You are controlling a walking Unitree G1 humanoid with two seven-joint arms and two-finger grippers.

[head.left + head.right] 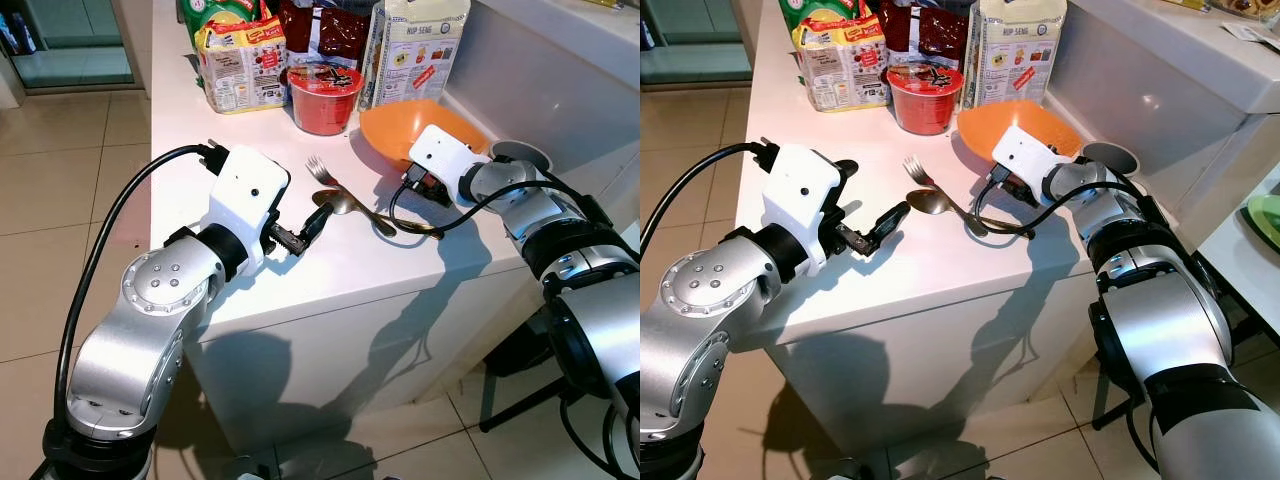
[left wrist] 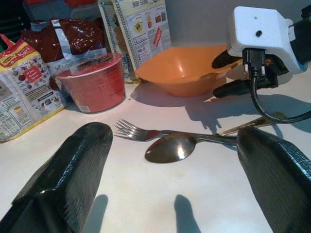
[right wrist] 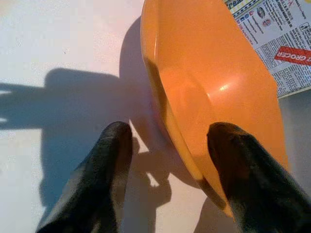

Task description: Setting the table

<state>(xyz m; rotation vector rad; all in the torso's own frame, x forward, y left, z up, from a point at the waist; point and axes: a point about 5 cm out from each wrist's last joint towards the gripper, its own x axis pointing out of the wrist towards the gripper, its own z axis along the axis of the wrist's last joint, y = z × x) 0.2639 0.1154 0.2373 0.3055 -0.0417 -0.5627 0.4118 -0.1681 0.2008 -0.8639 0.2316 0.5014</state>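
Right end effector (image 3: 167, 160) spread wide, 1 finger inside the orange bowl (image 3: 218, 82) and 1 outside, straddling the near rim without yet pinching it. Left end effector (image 2: 170, 194) likewise released, hovering low over the white counter (image 1: 330, 265) with nothing between its 2 fingers. Straight ahead of the left end effector, just beyond its tips: a fork (image 2: 133, 131) and a spoon (image 2: 170, 148) lying crossed, touching, handles running off toward the right end effector. Past them, a red cup (image 2: 92, 80) with a foil lid, then food packets (image 1: 240, 60) at the far edge of the counter.

Bowl probably thin plastic: light, stiff, glossy, so likely slippery under a rim pinch and apt to tilt or swing once lifted. Best taken where the right end effector already sits, deep over the rim, closed firmly but not hard enough to flex the wall. Cutlery looks like metal: rigid, thin, lying flat, hard to get under; best pinched across the narrow handle, 1 piece at a time, since the touching pair may drag each other.
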